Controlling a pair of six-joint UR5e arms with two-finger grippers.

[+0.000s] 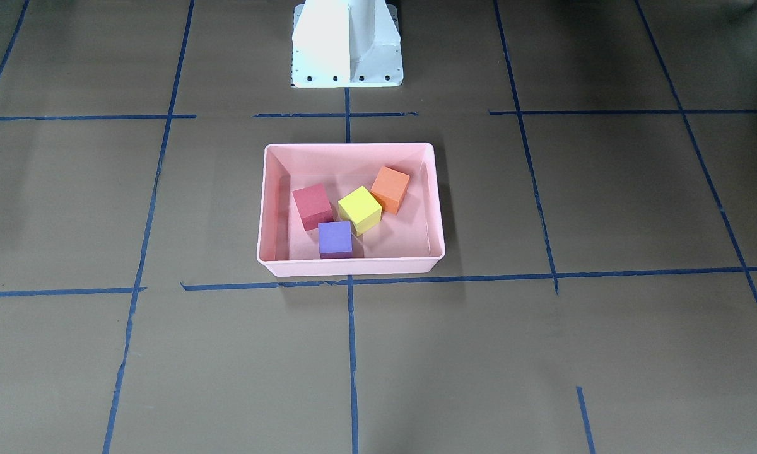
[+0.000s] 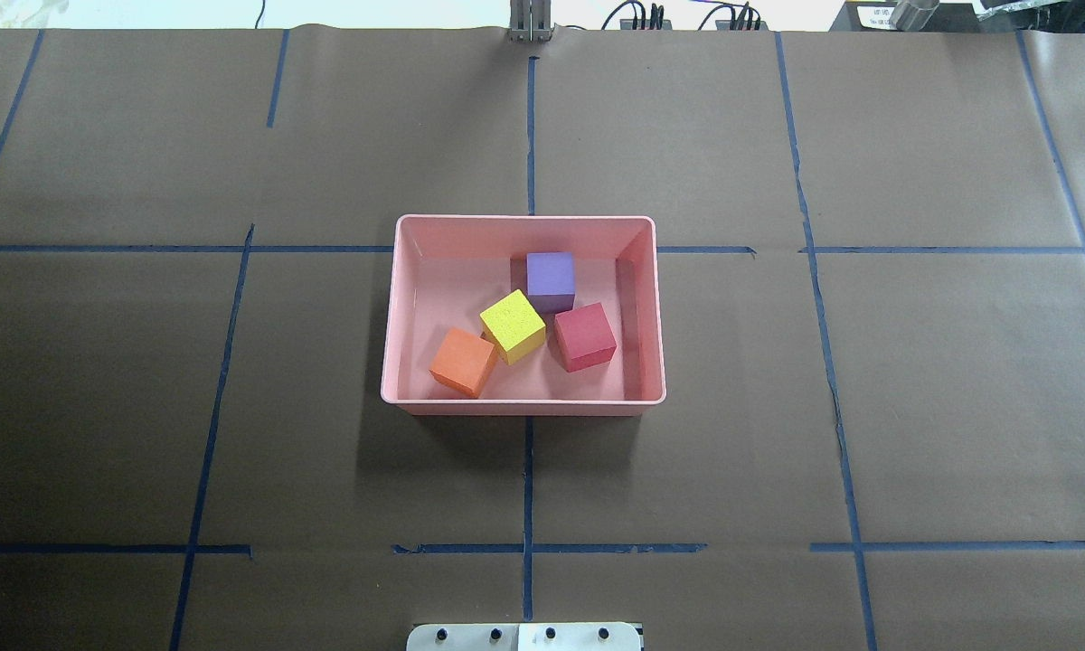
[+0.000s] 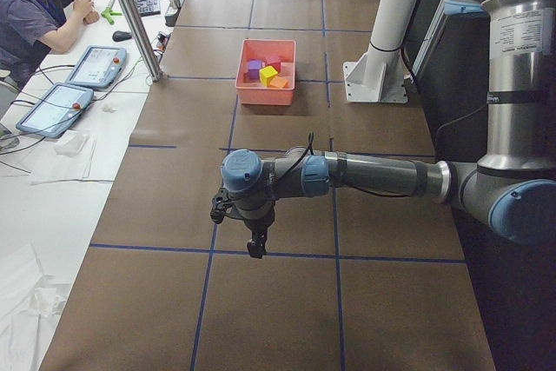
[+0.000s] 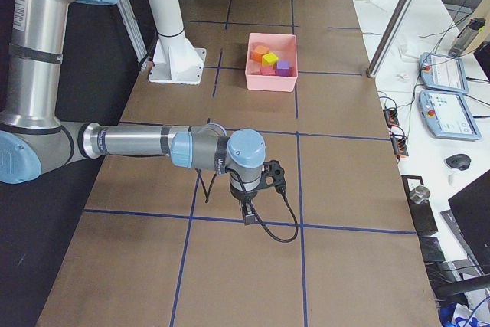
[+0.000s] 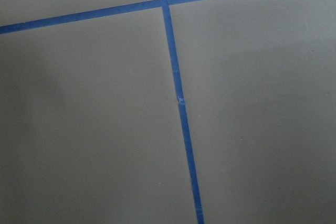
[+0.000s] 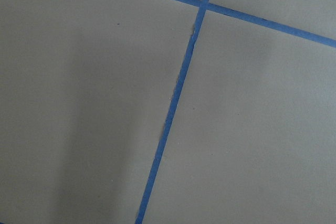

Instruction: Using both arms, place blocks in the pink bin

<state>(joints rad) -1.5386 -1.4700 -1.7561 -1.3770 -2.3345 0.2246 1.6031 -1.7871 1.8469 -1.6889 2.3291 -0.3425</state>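
OK, all four blocks are sitting inside the bin (image 2: 524,220) mid-table (image 2: 868,407). The orange block (image 2: 463,362), yellow block (image 2: 513,325) and red block (image 2: 585,336) are lining up on the robot's side, with the purple block (image 2: 550,280) sitting just behind, nearer the far wall. The left gripper (image 3: 254,245) and right gripper (image 4: 249,216) are hanging pointing down over opposite table ends, well apart from the bin. Only the side cams are showing them, so I can't tell how far open they are, but they're not gripping anything.
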